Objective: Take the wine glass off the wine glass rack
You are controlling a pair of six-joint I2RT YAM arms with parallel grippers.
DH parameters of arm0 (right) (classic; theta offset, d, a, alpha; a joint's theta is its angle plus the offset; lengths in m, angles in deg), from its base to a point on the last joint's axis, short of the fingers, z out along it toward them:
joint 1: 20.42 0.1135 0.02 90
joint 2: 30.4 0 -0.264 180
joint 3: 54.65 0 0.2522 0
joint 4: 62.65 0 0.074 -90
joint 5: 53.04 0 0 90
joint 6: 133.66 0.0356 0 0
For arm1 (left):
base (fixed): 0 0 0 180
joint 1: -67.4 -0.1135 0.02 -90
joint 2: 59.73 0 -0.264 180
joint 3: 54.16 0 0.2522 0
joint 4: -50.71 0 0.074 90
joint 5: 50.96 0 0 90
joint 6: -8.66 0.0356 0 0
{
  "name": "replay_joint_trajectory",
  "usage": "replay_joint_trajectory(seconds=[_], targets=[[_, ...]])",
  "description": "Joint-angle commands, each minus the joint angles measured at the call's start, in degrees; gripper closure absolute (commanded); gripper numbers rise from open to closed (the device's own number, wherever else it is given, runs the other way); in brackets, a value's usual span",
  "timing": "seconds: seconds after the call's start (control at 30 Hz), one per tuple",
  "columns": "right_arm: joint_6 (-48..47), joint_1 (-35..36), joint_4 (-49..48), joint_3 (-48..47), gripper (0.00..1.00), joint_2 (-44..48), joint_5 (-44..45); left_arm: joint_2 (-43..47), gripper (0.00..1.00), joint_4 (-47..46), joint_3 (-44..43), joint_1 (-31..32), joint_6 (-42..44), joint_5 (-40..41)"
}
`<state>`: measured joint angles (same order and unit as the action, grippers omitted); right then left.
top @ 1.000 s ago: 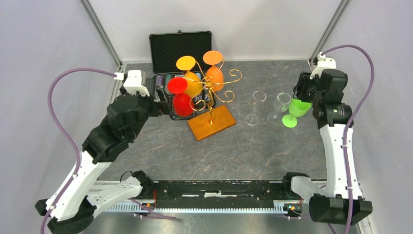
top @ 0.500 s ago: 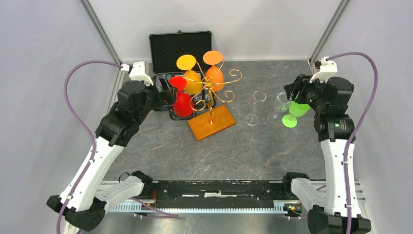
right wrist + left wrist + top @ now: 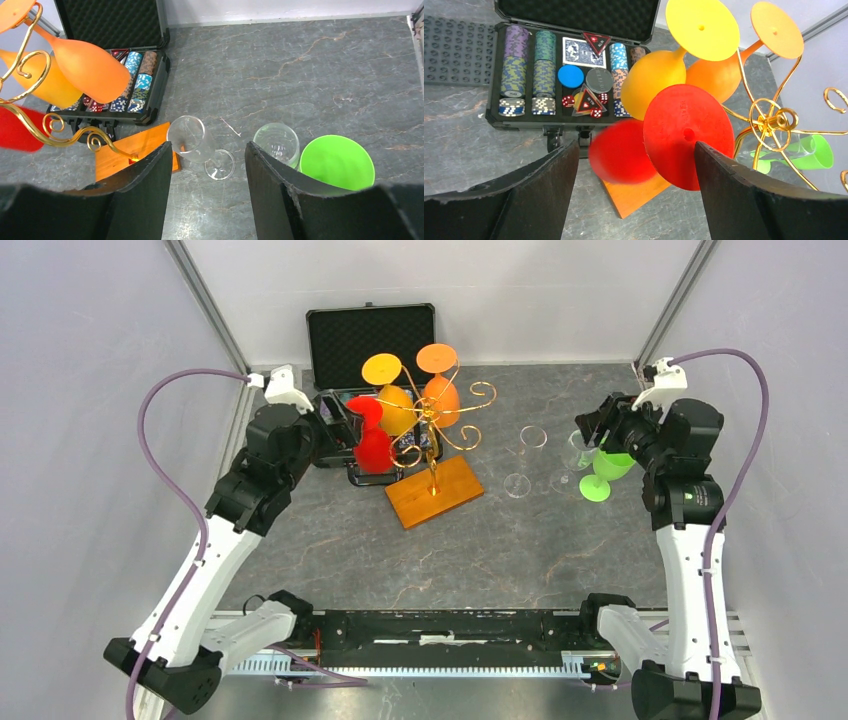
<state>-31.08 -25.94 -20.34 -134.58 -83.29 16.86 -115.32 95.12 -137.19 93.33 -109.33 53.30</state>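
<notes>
The golden wire rack [image 3: 436, 428] stands on its wooden base [image 3: 434, 492]; it also shows in the left wrist view [image 3: 769, 120]. A red wine glass [image 3: 372, 443], a yellow one [image 3: 394, 405] and an orange one [image 3: 441, 392] hang upside down on it. My left gripper [image 3: 338, 436] is open just left of the red glass. In the left wrist view the red glass [image 3: 684, 135] hangs tilted ahead of and between the open jaws of my left gripper [image 3: 634, 148], its bowl blurred. My right gripper [image 3: 592, 430] is open and empty above the standing glasses, as the right wrist view [image 3: 209, 146] shows.
A black case of chips [image 3: 370, 345] lies open behind the rack. A green glass [image 3: 608, 468] and two clear glasses [image 3: 577, 452] [image 3: 527, 455] stand right of the rack. In the right wrist view they show as green [image 3: 337, 162] and clear [image 3: 276, 142] [image 3: 192, 140].
My left arm has swung in toward the rack and brought its open gripper to the red glass, which has tilted a little. My right gripper has lifted off the green glass and shifted left.
</notes>
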Motion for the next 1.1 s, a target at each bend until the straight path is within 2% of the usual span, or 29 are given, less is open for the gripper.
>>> replay_joint_trajectory(seconds=[0.0,0.4,0.77,1.07], targets=[[1.1,-0.1,-2.9,0.9,0.4,0.9,-2.0,0.5,0.15,-3.1,1.1,-1.6,-3.4,-2.9],[1.7,-0.2,-3.8,2.8,0.41,2.3,-2.4,2.0,0.37,-3.6,2.9,-2.6,-5.3,-6.6],[2.2,-0.2,-4.6,3.7,0.41,3.0,-2.4,2.2,0.51,-3.5,2.1,-3.2,-9.1,-11.3],[2.3,-0.1,-4.8,4.1,0.41,3.1,-2.2,2.6,0.73,-4.9,1.6,-3.9,-11.1,-13.1]])
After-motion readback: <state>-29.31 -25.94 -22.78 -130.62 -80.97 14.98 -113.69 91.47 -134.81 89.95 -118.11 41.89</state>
